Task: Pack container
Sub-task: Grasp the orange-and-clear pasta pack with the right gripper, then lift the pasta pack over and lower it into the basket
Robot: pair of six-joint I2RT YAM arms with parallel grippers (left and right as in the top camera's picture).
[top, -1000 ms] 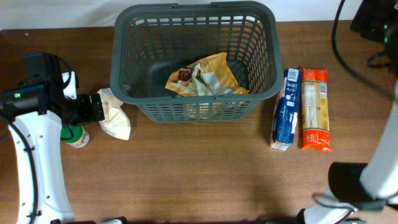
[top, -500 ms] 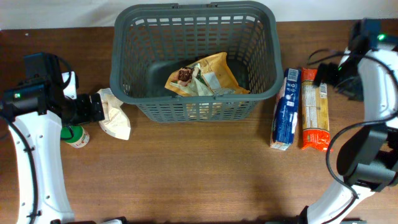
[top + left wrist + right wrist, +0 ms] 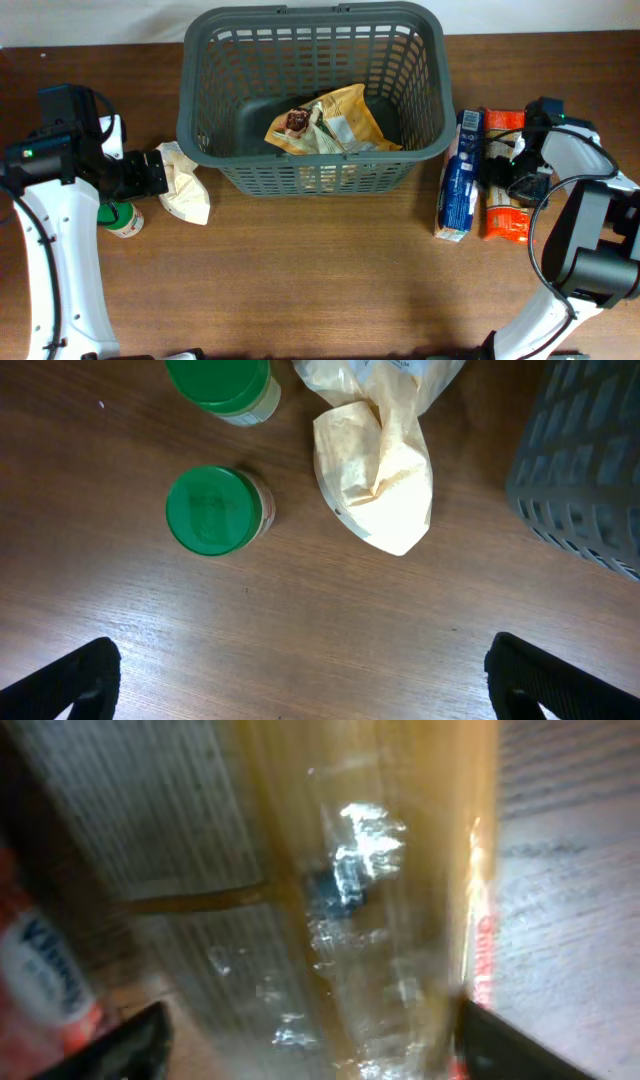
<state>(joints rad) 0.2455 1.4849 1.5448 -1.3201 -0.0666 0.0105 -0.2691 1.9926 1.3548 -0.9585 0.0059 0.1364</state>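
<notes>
The container, a dark grey basket, stands at the back middle and holds a yellow bag. Its corner shows in the left wrist view. My left gripper is open and empty, next to a crumpled cream bag left of the basket. My right gripper is low over an orange packet right of the basket. In the right wrist view its fingers are open on either side of the packet, which fills the blurred frame.
A blue packet lies between the basket and the orange packet. Two green-lidded jars stand beside the cream bag; one shows overhead under the left arm. Bare wood lies in front.
My right arm has swung in from the right edge and come down over the orange packet. The left arm and everything else have not moved.
</notes>
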